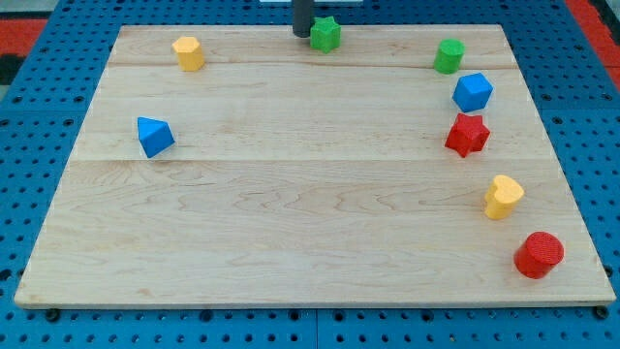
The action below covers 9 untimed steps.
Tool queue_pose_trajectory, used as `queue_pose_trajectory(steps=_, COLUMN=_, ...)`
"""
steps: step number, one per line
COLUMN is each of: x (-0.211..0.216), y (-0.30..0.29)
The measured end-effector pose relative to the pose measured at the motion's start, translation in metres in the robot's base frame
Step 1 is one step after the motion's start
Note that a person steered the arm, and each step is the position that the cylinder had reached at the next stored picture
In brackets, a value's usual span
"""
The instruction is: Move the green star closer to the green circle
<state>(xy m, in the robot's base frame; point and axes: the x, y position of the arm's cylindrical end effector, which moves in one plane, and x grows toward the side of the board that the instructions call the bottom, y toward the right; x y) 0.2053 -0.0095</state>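
Observation:
The green star [325, 34] sits at the top edge of the wooden board, near the middle. The green circle [449, 55] stands at the view's top right, well to the right of the star. My tip [302, 35] is the lower end of a dark rod coming down from the view's top; it rests right against the star's left side.
A blue block [473, 92], a red star [467, 134], a yellow block [503, 197] and a red circle [539, 255] run down the right side below the green circle. A yellow block [188, 53] is at top left, a blue block [154, 136] at left.

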Motion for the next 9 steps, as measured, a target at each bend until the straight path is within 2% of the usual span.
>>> queue_pose_trajectory(steps=2, x=0.011, y=0.007)
queue_pose_trajectory(steps=4, x=0.011, y=0.049)
queue_pose_trajectory(steps=6, x=0.000, y=0.097)
queue_pose_trajectory(steps=9, x=-0.013, y=0.115)
